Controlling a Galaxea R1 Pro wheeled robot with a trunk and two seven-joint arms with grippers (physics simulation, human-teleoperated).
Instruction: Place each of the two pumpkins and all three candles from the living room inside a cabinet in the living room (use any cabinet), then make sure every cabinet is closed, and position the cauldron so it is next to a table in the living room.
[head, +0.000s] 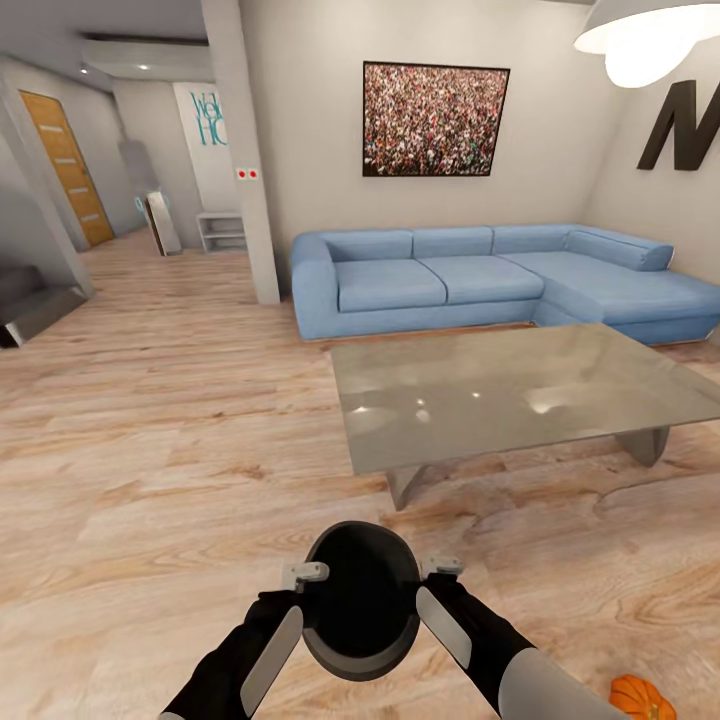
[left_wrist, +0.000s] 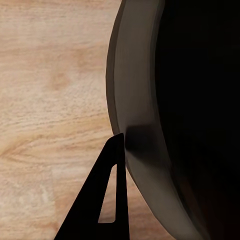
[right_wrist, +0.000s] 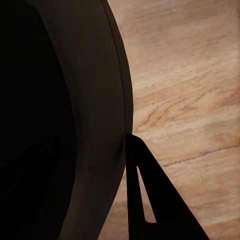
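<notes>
The cauldron (head: 360, 600), a black round pot with a dark hollow, hangs low over the wooden floor between my two arms. My left gripper (head: 305, 574) clamps its left rim and my right gripper (head: 441, 567) its right rim. In the left wrist view, one dark finger (left_wrist: 100, 210) lies against the outer wall of the cauldron (left_wrist: 140, 100). The right wrist view shows the same, with a finger (right_wrist: 150, 200) against the cauldron (right_wrist: 100, 100). One orange pumpkin (head: 640, 697) lies on the floor at my right. The glass table (head: 520, 390) stands just ahead. The candles and the cabinet are out of view.
A blue corner sofa (head: 480, 280) stands behind the table against the wall. A white pillar (head: 250, 150) rises at left centre, with a hallway, a low shelf (head: 222, 230) and an orange door (head: 68, 165) beyond. Wooden floor stretches out to the left.
</notes>
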